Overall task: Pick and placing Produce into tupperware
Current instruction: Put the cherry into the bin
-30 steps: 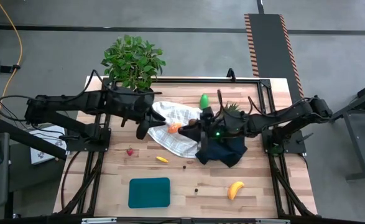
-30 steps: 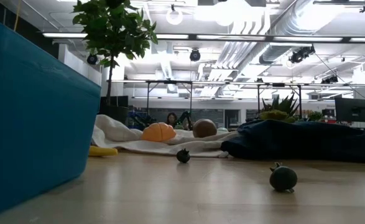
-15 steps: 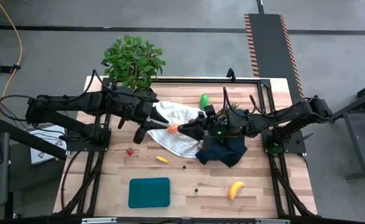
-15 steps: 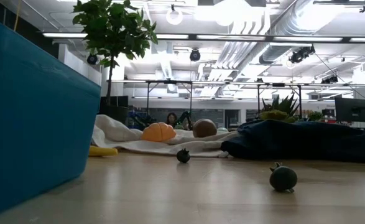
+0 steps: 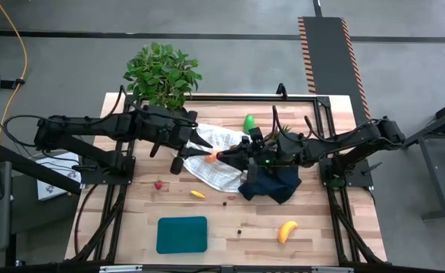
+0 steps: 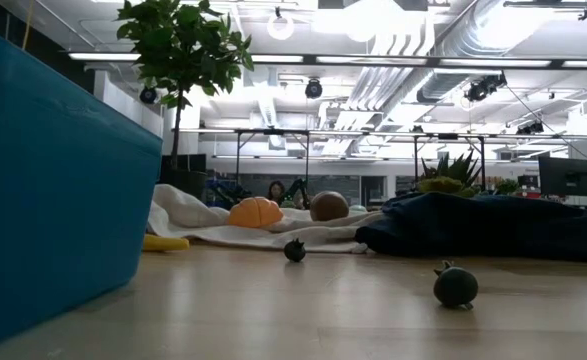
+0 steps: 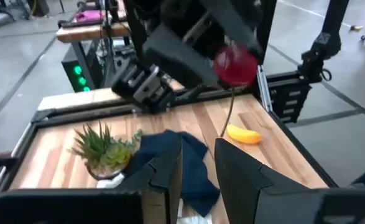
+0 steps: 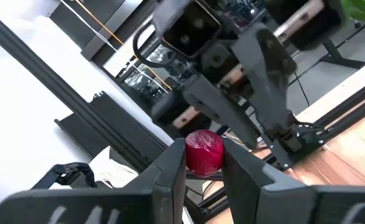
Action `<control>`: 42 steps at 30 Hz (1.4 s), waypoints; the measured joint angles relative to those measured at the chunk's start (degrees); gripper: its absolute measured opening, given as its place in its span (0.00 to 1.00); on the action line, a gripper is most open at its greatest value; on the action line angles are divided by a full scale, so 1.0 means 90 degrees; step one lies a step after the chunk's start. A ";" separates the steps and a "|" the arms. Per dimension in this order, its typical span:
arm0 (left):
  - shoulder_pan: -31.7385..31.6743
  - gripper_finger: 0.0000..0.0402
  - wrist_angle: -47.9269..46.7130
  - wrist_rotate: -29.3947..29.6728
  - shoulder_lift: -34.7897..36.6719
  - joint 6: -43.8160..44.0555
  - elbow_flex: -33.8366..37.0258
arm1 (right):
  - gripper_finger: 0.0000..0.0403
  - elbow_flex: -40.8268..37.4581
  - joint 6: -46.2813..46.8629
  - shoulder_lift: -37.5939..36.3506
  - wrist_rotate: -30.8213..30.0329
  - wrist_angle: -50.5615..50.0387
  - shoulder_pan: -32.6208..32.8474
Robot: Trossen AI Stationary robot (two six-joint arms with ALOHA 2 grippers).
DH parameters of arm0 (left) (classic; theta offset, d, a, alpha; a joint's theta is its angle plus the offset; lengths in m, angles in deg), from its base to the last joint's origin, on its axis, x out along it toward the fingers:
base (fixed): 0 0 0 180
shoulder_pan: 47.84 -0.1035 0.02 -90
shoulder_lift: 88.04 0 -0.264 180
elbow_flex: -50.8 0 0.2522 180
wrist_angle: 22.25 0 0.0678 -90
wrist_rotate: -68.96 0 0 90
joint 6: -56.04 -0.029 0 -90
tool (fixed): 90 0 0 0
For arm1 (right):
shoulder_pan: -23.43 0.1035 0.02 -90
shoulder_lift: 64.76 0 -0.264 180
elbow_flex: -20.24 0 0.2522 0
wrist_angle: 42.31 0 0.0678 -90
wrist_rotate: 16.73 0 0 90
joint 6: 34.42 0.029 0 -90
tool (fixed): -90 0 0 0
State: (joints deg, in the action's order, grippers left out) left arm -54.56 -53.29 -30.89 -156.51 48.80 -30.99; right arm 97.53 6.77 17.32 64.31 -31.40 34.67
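My right gripper (image 5: 217, 157) is shut on a small red round piece (image 8: 204, 152) above the white cloth (image 5: 216, 174). My left gripper (image 5: 186, 154) faces it from the table's left, open and holding nothing (image 7: 198, 168). On the cloth rest an orange piece (image 6: 256, 212) and a brown ball (image 6: 328, 205). The teal tupperware (image 5: 182, 234) stands near the near edge. On the bare wood lie a banana (image 5: 286, 231), a small yellow piece (image 5: 197, 194), a strawberry (image 5: 158, 184), two dark bits (image 5: 224, 203) (image 5: 240, 230) and a green pear (image 5: 249, 122). My right gripper pinches the red round piece (image 7: 235, 64) between its two fingers, near their free ends. The fingers come about level from the table's right. The piece is lifted clear of the cloth, and a thin stem (image 7: 229, 109) hangs below it.
A dark navy cloth (image 5: 271, 184) lies crumpled under the right arm, next to a small spiky plant (image 5: 283, 133). A large leafy potted plant (image 5: 161, 74) stands at the far left corner. Bare wood shows between the tupperware and the banana.
My right gripper has stayed nearly in place, out over the white cloth. My left gripper has shifted a little toward the right, closer to it. The orange piece, the brown ball and the dark bits have stayed where they were.
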 joint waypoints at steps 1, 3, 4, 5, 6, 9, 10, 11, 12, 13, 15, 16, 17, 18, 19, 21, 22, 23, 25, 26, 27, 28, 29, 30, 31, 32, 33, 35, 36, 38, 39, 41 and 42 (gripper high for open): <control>0.0013 0.21 0.0059 -0.0048 -0.0011 0.0000 -0.0007 | 0.18 0.0000 0.0000 0.0000 0.0000 0.0000 0.0000; 0.0103 0.21 0.0050 -0.0191 -0.0032 -0.0004 -0.0005 | 0.18 0.0000 -0.0009 0.0000 0.0000 0.0001 0.0000; 0.0138 0.21 0.0054 -0.0212 -0.0037 -0.0018 -0.0005 | 0.18 0.0000 -0.0007 0.0000 0.0000 0.0000 0.0000; 0.0151 0.21 0.0071 -0.0224 -0.0059 -0.0047 -0.0005 | 0.18 0.0000 -0.0007 0.0000 0.0000 -0.0001 -0.0002; 0.0198 0.21 0.0088 -0.0231 -0.0076 -0.0056 -0.0005 | 0.18 0.0000 -0.0009 0.0000 0.0000 0.0000 -0.0002; 0.0311 0.21 0.0049 -0.0171 -0.0123 -0.0034 -0.0002 | 0.18 0.0000 0.0003 0.0000 0.0000 0.0000 -0.0002; 0.0309 0.21 0.0109 -0.0104 -0.0147 -0.0055 -0.0004 | 0.18 0.0000 0.0012 0.0000 0.0000 0.0000 -0.0002; 0.0311 0.21 0.0123 -0.0037 -0.0160 -0.0060 -0.0005 | 0.18 0.0000 0.0015 0.0000 0.0002 -0.0001 -0.0002; 0.0308 0.21 0.0100 -0.0014 -0.0171 -0.0056 -0.0005 | 0.18 0.0000 0.0015 0.0000 0.0000 0.0000 -0.0002; 0.0307 0.21 0.0094 -0.0007 -0.0183 -0.0053 -0.0005 | 0.18 0.0000 0.0015 0.0000 0.0002 0.0000 -0.0002; 0.0301 0.21 0.0173 0.0072 -0.0237 -0.0052 -0.0005 | 0.18 0.0000 0.0015 0.0000 0.0002 -0.0002 -0.0002; 0.0301 0.21 0.0161 0.0097 -0.0252 -0.0052 -0.0005 | 0.18 0.0000 0.0015 0.0000 0.0002 -0.0002 -0.0002; 0.0301 0.21 0.0134 0.0098 -0.0259 -0.0056 -0.0002 | 0.18 0.0000 0.0015 0.0000 0.0002 -0.0002 -0.0002; 0.0301 0.21 0.0140 0.0106 -0.0258 -0.0058 -0.0002 | 0.18 0.0000 0.0015 0.0000 0.0002 -0.0002 -0.0002; 0.0301 0.21 0.0158 0.0150 -0.0247 -0.0058 -0.0004 | 0.18 0.0000 0.0015 0.0000 0.0002 -0.0005 -0.0002; 0.0301 0.21 0.0181 0.0167 -0.0244 -0.0058 -0.0005 | 0.18 -0.0002 0.0015 0.0000 0.0002 -0.0007 -0.0002; 0.0301 0.21 0.0196 0.0168 -0.0248 -0.0058 -0.0005 | 0.18 -0.0002 0.0015 0.0000 0.0000 -0.0012 -0.0002; 0.0301 0.21 0.0251 0.0170 -0.0249 -0.0058 -0.0005 | 0.18 -0.0002 0.0015 0.0000 0.0000 -0.0024 -0.0002; 0.0301 0.21 0.0425 0.0168 -0.0247 -0.0061 -0.0005 | 0.18 -0.0002 0.0015 0.0000 0.0000 -0.0049 -0.0002; 0.0301 0.21 0.0487 0.0164 -0.0247 -0.0061 -0.0005 | 0.18 -0.0002 0.0015 0.0000 -0.0002 -0.0051 -0.0002; 0.0301 0.21 0.0517 0.0164 -0.0247 -0.0061 -0.0005 | 0.18 -0.0002 0.0015 0.0000 -0.0002 -0.0051 -0.0002; 0.0301 0.21 0.0523 0.0164 -0.0251 -0.0061 -0.0005 | 0.18 -0.0002 0.0015 0.0000 -0.0002 -0.0051 -0.0002; 0.0301 0.21 0.0545 0.0161 -0.0277 -0.0061 -0.0005 | 0.18 -0.0002 0.0015 0.0000 -0.0002 -0.0051 -0.0002; 0.0301 0.21 0.0568 0.0155 -0.0297 -0.0059 -0.0005 | 0.18 -0.0002 0.0013 0.0000 -0.0002 -0.0051 -0.0002; 0.0301 0.21 0.0531 0.0149 -0.0305 -0.0056 -0.0005 | 0.18 -0.0002 0.0000 0.0000 -0.0002 -0.0051 -0.0002; 0.0301 0.21 0.0515 0.0149 -0.0308 -0.0056 -0.0005 | 0.18 -0.0002 -0.0007 0.0000 -0.0005 -0.0049 -0.0002; 0.0301 0.21 0.0522 0.0149 -0.0308 -0.0056 -0.0005 | 0.18 -0.0002 -0.0008 0.0000 -0.0005 -0.0049 -0.0002; 0.0301 0.21 0.0539 0.0147 -0.0303 -0.0056 -0.0005 | 0.18 -0.0005 -0.0009 0.0000 -0.0007 -0.0049 -0.0002; 0.0301 0.21 0.0537 0.0147 -0.0319 -0.0053 -0.0005 | 0.18 -0.0005 -0.0010 0.0000 -0.0008 -0.0049 -0.0002; 0.0301 0.21 0.0531 0.0147 -0.0340 -0.0053 -0.0005 | 0.18 -0.0005 -0.0010 0.0000 -0.0010 -0.0049 -0.0003; 0.0301 0.21 0.0527 0.0147 -0.0342 -0.0053 -0.0005 | 0.18 -0.0005 -0.0010 0.0000 -0.0012 -0.0049 -0.0011; 0.0301 0.21 0.0535 0.0117 -0.0339 -0.0051 -0.0005 | 0.18 -0.0005 -0.0010 0.0000 -0.0012 -0.0049 -0.0038; 0.0301 0.21 0.0534 0.0068 -0.0339 -0.0048 -0.0005 | 0.18 -0.0005 -0.0010 0.0000 -0.0012 -0.0049 -0.0041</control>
State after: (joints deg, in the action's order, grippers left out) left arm -51.85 -48.48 -30.28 -159.57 48.37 -31.03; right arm 97.49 6.68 17.32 64.21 -31.84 34.30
